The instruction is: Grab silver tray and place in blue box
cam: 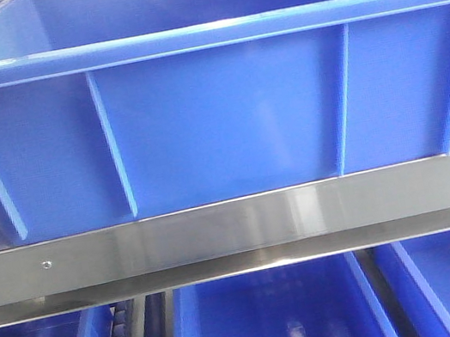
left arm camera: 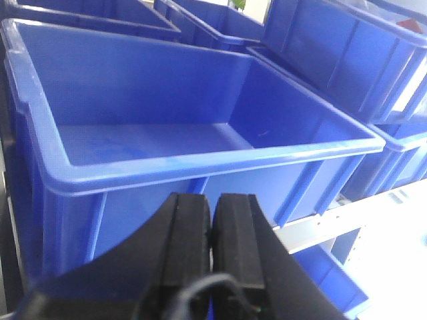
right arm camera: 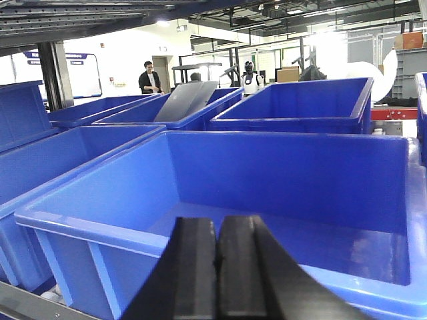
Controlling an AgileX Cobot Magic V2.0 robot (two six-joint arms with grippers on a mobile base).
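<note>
Blue box (cam: 225, 116): bright plastic, deep, with a thick lipped rim and upright ribs on its near wall; it fills the front view and sits on the shelf right ahead of me.
Steel rail (cam: 236, 229): brushed metal strip running along the shelf edge, directly under the box's near wall, with small screws along it.
Lower crates (cam: 269, 318): more blue plastic bins on the level beneath the rail.
My left gripper (left arm camera: 212, 230): black fingers pressed together, nothing between them; it hovers just short of the near rim of the box, which shows bare blue floor in my left wrist view.
My right gripper (right arm camera: 217, 250): black fingers also together and holding nothing, poised before the near rim of a blue crate.
Silver tray: it leans in a blue bin at the back, seen in my right wrist view.
Neighbouring crates (right arm camera: 300, 107): further blue bins beside and behind, one with the silver tray (right arm camera: 187, 101) leaning in it.
Background: a person in dark clothes (right arm camera: 149, 79) stands far off by a white wall.
</note>
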